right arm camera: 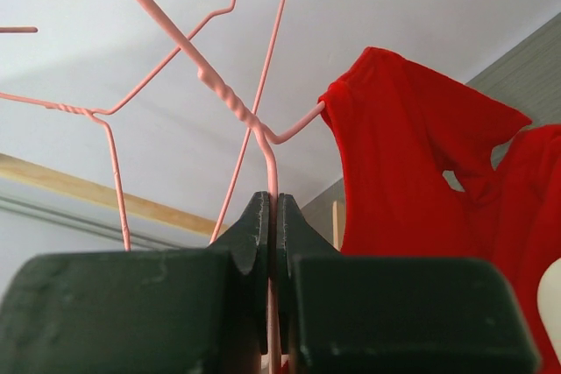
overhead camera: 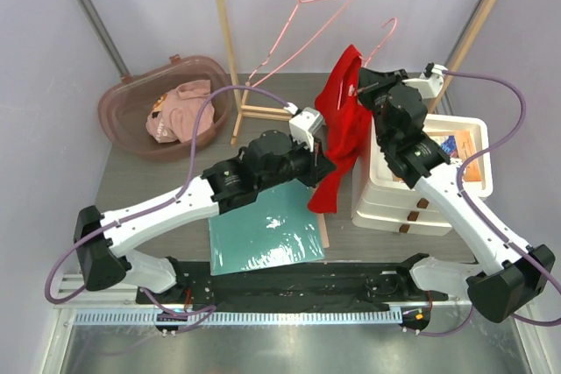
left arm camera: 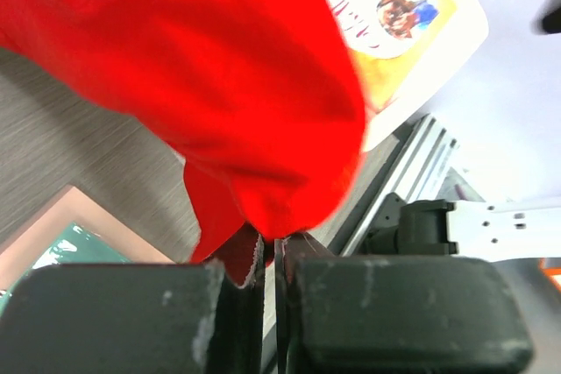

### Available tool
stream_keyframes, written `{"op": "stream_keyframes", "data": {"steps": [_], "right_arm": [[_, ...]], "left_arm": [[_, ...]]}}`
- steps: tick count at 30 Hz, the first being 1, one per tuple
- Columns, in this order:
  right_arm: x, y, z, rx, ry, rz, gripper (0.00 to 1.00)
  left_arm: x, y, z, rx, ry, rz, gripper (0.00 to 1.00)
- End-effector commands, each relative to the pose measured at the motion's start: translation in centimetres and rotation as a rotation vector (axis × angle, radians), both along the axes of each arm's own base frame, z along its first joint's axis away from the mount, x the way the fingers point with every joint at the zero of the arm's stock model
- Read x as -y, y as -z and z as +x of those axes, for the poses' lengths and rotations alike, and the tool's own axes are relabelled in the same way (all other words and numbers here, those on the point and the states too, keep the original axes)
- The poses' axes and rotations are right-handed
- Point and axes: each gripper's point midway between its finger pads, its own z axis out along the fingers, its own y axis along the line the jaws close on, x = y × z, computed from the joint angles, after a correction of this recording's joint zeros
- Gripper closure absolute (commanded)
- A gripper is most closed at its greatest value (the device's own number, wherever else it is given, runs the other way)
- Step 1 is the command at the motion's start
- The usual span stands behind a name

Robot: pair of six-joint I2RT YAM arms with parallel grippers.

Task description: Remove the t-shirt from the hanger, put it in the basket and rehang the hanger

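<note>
The red t-shirt [overhead camera: 344, 124] hangs on a pink wire hanger [overhead camera: 387, 36] above the table's right half. My right gripper [overhead camera: 368, 87] is shut on the hanger's wire, which runs up between the closed fingertips [right arm camera: 273, 208] in the right wrist view to a twisted neck [right arm camera: 226, 98]. There the shirt [right arm camera: 412, 164] drapes off the hanger's right shoulder. My left gripper [overhead camera: 319, 151] sits at the shirt's left side, shut on a fold of the red cloth [left arm camera: 219, 67]. The fabric is pinched between its fingertips [left arm camera: 272, 247].
A second pink hanger [overhead camera: 298, 19] hangs empty from the rail of the wooden rack [overhead camera: 230, 50]. A brown basket [overhead camera: 123, 124] with pink clothing sits back left. White foam boxes [overhead camera: 412, 203] are stacked at the right, and a teal mat [overhead camera: 263, 229] lies below the shirt.
</note>
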Motion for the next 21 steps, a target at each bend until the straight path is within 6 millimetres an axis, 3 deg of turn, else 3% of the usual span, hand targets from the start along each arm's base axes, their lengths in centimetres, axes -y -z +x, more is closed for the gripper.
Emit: {"op": "stream_keyframes", "data": {"steps": [1,9,11,17,21], "right_arm": [[2.2,-3.7,-0.1,0.134,0.124,-0.021,0.99],[2.8,-3.1,2.3,0.147,0.259,-0.149,0.99],[3.1,-3.8,2.6,0.160,0.286,-0.157,0.99],[3.8,-4.3,3.2,0.127,0.354,-0.152,0.99],[4.4,-4.9,3.0,0.102,0.387,-0.123,0.99]], "left_arm": [[-1.2,-4.4,-1.3,0.021,0.016,-0.121,1.00],[-2.0,-5.1,-2.9,-0.019,0.051,-0.169,1.00],[-2.5,-5.3,-3.1,-0.019,0.042,-0.183,1.00],[-4.2,-3.6,-3.1,-0.045,-0.014,-0.177,1.00],[-4.8,-1.3,-3.2,-0.074,-0.034,-0.151,1.00]]}}
